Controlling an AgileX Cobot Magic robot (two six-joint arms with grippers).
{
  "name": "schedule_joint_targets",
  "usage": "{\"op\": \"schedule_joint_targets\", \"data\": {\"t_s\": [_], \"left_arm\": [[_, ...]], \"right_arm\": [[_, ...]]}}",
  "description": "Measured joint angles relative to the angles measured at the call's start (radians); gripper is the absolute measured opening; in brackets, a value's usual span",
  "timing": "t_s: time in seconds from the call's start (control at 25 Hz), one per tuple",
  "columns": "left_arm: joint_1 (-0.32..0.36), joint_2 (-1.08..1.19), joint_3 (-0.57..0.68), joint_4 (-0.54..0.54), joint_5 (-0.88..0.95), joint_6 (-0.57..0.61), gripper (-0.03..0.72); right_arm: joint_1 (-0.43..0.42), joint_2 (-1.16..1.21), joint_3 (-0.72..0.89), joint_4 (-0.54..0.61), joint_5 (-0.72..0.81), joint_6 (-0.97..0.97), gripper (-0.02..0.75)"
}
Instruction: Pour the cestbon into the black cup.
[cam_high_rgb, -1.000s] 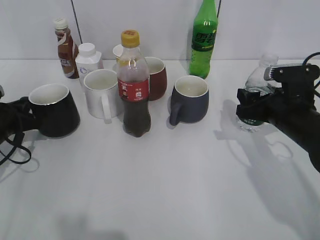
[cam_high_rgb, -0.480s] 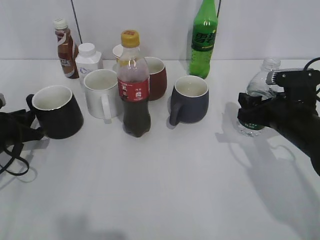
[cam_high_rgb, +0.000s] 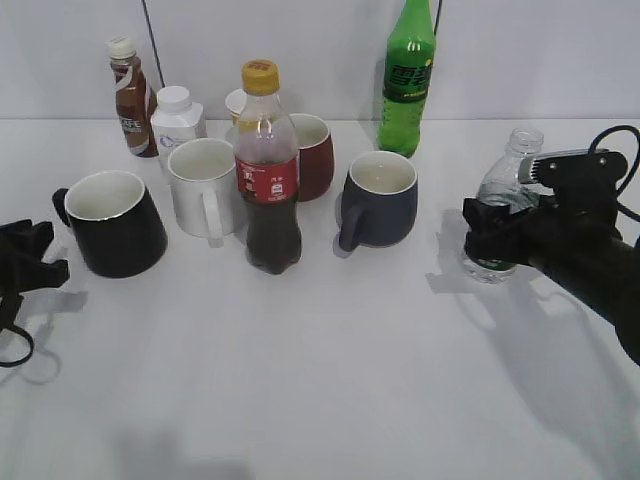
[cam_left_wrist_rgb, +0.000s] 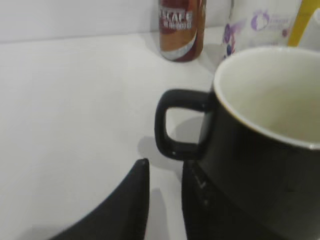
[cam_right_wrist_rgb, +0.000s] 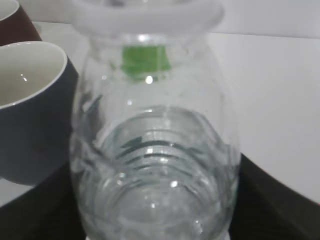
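The black cup (cam_high_rgb: 110, 225) stands upright on the table at the left, white inside, with its handle (cam_left_wrist_rgb: 180, 125) toward my left gripper. My left gripper (cam_high_rgb: 28, 258) is open and empty, just left of the cup and apart from it; its fingertips (cam_left_wrist_rgb: 167, 172) sit a little short of the handle. My right gripper (cam_high_rgb: 495, 235) is shut on the cestbon (cam_high_rgb: 502, 178), a clear ribbed bottle with no cap on its neck, tilted slightly left at the right of the table. The bottle fills the right wrist view (cam_right_wrist_rgb: 150, 150), with dark fingers on both sides.
Between the cup and the bottle stand a white mug (cam_high_rgb: 203, 185), a red-labelled cola bottle (cam_high_rgb: 268, 170), a dark red mug (cam_high_rgb: 312, 155) and a grey-blue mug (cam_high_rgb: 382, 200). At the back are a coffee bottle (cam_high_rgb: 130, 100), a white bottle (cam_high_rgb: 177, 118) and a green soda bottle (cam_high_rgb: 407, 80).
My left gripper let go of the black cup's handle and drew back to the left; the cup stayed upright and shifted slightly right. My right gripper came down slightly with the bottle.
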Motion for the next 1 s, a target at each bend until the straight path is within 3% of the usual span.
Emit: {"op": "schedule_joint_targets", "data": {"t_s": [0.2,0.6,0.76,1.0], "left_arm": [[-0.001,-0.076,0.033,0.003,0.0,0.0,0.194],[-0.001,-0.302,0.058,0.008,0.035,-0.001,0.196],[-0.001,-0.478,0.042,-0.017,0.281,-0.038,0.196],[-0.001,-0.827,-0.133,-0.025,0.967,-0.062,0.224]], "right_arm": [[0.0,0.001,0.0,-0.004,-0.018,0.0,0.598],[0.0,-0.111,-0.001,-0.002,-0.031,-0.014,0.614],[0.0,-0.272,-0.002,0.011,0.063,-0.052,0.614],[0.0,-0.603,-0.063,0.0,0.448,-0.086,0.614]]}}
